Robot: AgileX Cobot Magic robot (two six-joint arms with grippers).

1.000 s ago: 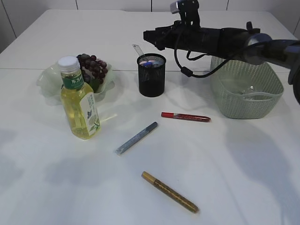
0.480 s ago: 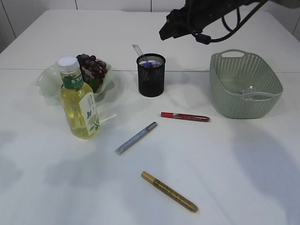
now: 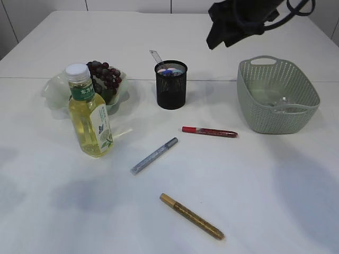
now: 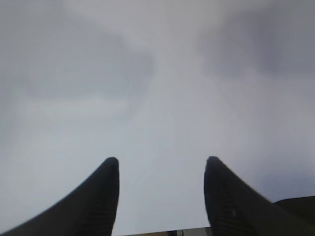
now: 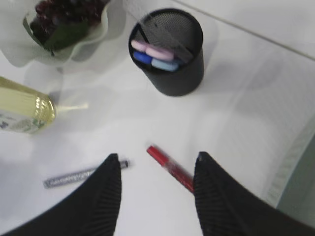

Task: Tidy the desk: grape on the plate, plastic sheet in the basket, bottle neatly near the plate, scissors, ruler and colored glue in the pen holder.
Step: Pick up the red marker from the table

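Observation:
The grape bunch (image 3: 104, 76) lies on the pale green plate (image 3: 57, 91), with the yellow bottle (image 3: 90, 114) upright just in front. The black mesh pen holder (image 3: 171, 84) holds the clear ruler (image 3: 155, 56) and the scissors (image 5: 152, 54). Three glue pens lie on the table: red (image 3: 210, 132), silver (image 3: 154, 155) and gold (image 3: 192, 216). A clear plastic sheet (image 3: 282, 103) seems to lie in the basket (image 3: 302, 114). My right gripper (image 5: 157, 157) hangs open and empty high above the red pen (image 5: 170, 167). My left gripper (image 4: 161, 164) is open over bare table.
The right arm (image 3: 235, 21) is raised at the top of the exterior view, between the pen holder and the basket. The left arm is outside the exterior view. A seam (image 3: 137, 79) crosses the white table behind the holder.
The right arm has lifted and drawn back to the right, away from above the pen holder. Its jaws have narrowed slightly. The objects on the table have not moved.

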